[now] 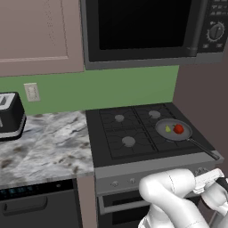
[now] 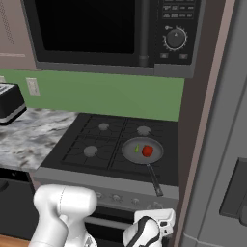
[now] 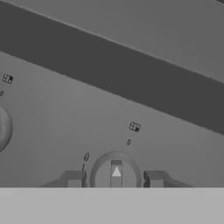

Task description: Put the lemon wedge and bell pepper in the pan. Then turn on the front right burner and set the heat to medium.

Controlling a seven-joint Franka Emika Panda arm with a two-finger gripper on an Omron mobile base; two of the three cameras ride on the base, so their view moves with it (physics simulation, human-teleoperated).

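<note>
The grey pan (image 1: pixel 173 130) (image 2: pixel 141 150) sits on the stove's front right burner (image 1: pixel 178 147), hiding its cap. Inside it lie the red bell pepper (image 1: pixel 178 129) (image 2: pixel 147 151) and, just left of it, the small yellow-green lemon wedge (image 1: pixel 168 129) (image 2: pixel 136 148). The pan's dark handle (image 1: pixel 205 150) (image 2: pixel 154 180) points toward the stove's front. My gripper (image 3: pixel 114 178) (image 1: pixel 219 179) (image 2: pixel 156 211) is low at the right end of the stove's front panel. Its fingers (image 3: pixel 74 179) stand on either side of a round knob (image 3: pixel 116 173), open around it.
More knobs (image 1: pixel 132 181) (image 2: pixel 116 197) line the front panel. A microwave (image 1: pixel 142 31) hangs over the stove. A toaster (image 1: pixel 10 116) stands on the marble counter (image 1: pixel 49 147) to the left. A tall brown wall (image 2: pixel 202 120) rises right beside the stove.
</note>
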